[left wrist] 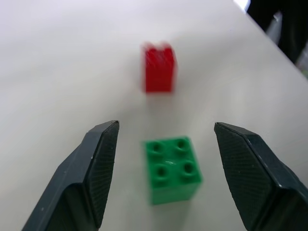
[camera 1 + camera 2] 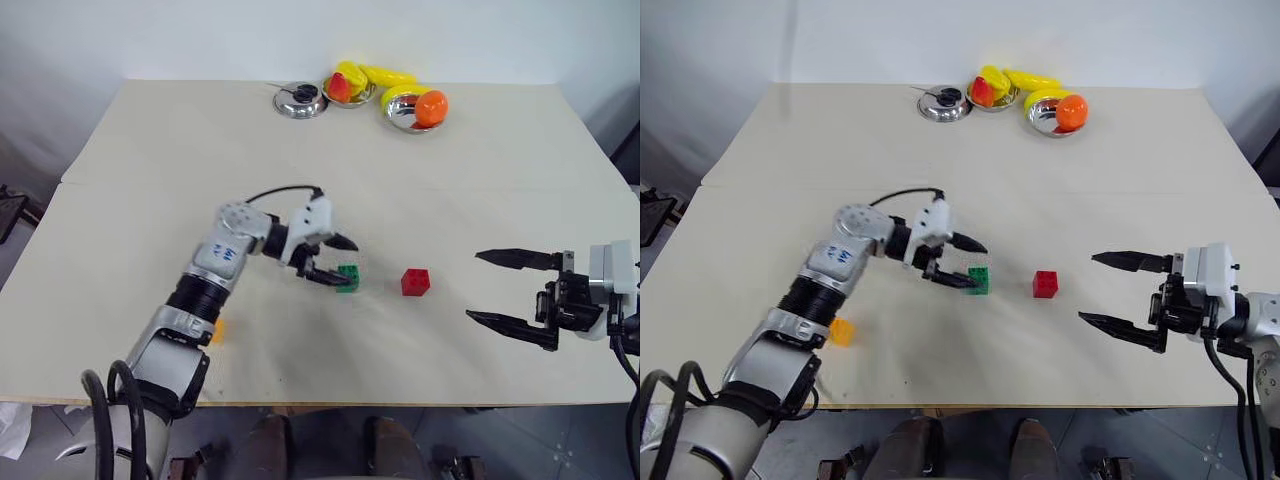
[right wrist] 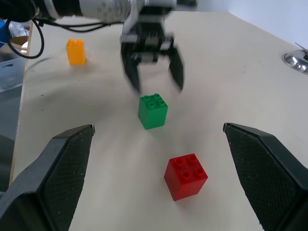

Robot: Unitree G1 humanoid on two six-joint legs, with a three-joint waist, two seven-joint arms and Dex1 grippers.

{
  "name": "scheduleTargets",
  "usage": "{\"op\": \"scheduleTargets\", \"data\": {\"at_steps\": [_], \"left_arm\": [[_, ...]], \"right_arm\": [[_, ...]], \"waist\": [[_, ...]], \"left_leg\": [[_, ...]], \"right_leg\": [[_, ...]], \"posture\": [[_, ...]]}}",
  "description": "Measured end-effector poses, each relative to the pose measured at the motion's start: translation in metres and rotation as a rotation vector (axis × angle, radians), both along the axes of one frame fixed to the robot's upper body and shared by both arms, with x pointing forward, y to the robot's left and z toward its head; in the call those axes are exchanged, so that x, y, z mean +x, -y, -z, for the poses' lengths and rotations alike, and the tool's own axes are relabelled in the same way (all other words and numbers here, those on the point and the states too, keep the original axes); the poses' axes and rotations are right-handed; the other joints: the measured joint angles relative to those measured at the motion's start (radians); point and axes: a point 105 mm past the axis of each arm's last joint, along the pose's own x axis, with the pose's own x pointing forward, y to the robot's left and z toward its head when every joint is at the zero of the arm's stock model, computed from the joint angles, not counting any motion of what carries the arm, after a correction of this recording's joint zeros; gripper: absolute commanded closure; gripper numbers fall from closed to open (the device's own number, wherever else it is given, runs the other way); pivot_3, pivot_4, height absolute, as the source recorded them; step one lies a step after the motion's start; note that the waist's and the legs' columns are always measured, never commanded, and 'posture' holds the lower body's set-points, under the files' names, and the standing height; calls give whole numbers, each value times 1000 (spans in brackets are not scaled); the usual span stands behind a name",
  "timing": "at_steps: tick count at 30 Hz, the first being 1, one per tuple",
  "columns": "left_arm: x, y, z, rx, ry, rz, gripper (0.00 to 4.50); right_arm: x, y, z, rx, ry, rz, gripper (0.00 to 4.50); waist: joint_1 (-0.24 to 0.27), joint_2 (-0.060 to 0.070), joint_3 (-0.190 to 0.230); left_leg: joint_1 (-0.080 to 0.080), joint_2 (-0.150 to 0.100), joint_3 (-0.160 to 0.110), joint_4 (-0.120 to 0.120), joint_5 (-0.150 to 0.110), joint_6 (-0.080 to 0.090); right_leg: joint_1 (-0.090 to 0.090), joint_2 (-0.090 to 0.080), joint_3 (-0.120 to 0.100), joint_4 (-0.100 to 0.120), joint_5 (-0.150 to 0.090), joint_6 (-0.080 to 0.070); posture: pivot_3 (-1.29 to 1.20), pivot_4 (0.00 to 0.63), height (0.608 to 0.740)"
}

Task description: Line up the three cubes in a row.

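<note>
On the table (image 2: 120, 300), head view: green cube (image 2: 348, 278) beside red cube (image 2: 415, 282), orange cube (image 2: 841, 331) apart; left wrist view: left gripper (image 1: 166, 144) open above green; right wrist view: right gripper (image 3: 159, 144) spread, empty.

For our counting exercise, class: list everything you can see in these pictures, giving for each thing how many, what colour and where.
table: one, cream, under everything.
green cube: one, on the table near the middle, just below the left hand.
red cube: one, on the table, apart from the green cube, on the side toward the right hand.
orange-yellow cube: one, near the front edge, beside the left arm.
steel bowls: three, silver, in a group at the far edge.
fruit: several pieces, yellow, red and orange, in and around two of the bowls.
left hand: one, black fingers, open, over the green cube, not gripping it.
right hand: one, black fingers, wide open, holding nothing.
</note>
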Motion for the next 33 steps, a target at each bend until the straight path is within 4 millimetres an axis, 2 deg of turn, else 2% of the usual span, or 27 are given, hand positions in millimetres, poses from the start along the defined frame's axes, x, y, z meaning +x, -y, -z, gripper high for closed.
{"op": "scheduleTargets", "data": {"at_steps": [3, 8, 11, 13, 16, 19, 22, 24, 28, 30, 33], "left_arm": [[1, -14, -18, -64, 39, -4, 1139], [-6, -71, -51, -172, 78, -20, 1139], [-8, -112, -61, -201, 112, -122, 605], [-7, -147, -62, -199, 137, -254, 18], [-16, -201, -52, -180, 131, -462, 18], [-32, -239, -33, -148, 111, -610, 18], [-76, -289, 9, -145, 13, -783, 18], [-100, -308, 27, -136, -52, -875, 18], [-139, -337, 40, -109, -105, -1029, 18], [-154, -342, 42, -100, -108, -1066, 18], [-176, -338, 54, -89, -140, -1083, 18]], "right_arm": [[2, 0, 3, 10, -29, -5, 0], [2, 1, 21, 31, -104, -29, 0], [-1, -6, 27, 32, -106, -77, 0], [1, -15, 29, 46, -77, -113, 0], [4, -26, 28, 64, -21, -158, 0], [5, -30, 32, 56, -3, -188, 0], [2, -38, 39, 57, 0, -258, 0], [2, -42, 43, 60, -16, -287, 0], [5, -49, 37, 54, 10, -332, 0], [6, -51, 35, 55, 17, -347, 0], [7, -53, 35, 55, 17, -358, 0]], "waist": [[0, 0, 0], [-9, 0, 0], [-12, 0, 0], [-15, 0, 0], [-26, 0, 0], [-27, 0, 0], [-38, 0, 0], [-38, -1, 1], [-27, -1, 1], [-24, -1, 1], [-27, -1, 1]], "left_leg": [[0, 0, 0, 0, 0, 0], [0, 0, 0, -1, 0, 0], [1, 0, 0, -1, 0, 0], [1, 0, 0, -1, 0, 0], [1, 1, 0, -1, 0, 0], [1, 1, 0, -1, -1, 0], [4, 4, 5, -3, -4, -1], [4, 6, 5, -2, -5, -1], [5, 7, 5, -1, -5, -2], [5, 8, 5, -1, -6, -2], [5, 9, 6, -1, -8, -3]], "right_leg": [[0, 0, 0, 0, 0, 0], [0, 0, 0, 0, 0, 0], [0, 0, 0, 0, 0, 0], [0, 0, 0, 1, 0, 0], [0, 0, 0, 1, 0, 0], [0, 0, 0, 1, 0, 0], [-1, 0, -2, 2, -1, -2], [-2, 2, -3, 2, -1, -2], [-1, 3, -3, 3, -1, -4], [-1, 3, -3, 2, -1, -5], [-1, 4, -4, 2, -1, -6]], "posture": [[0, 150, 740], [0, 150, 740], [0, 150, 740], [0, 150, 740], [0, 150, 740], [0, 150, 740], [0, 150, 740], [0, 150, 740], [0, 150, 740], [0, 150, 740], [0, 150, 740]]}}
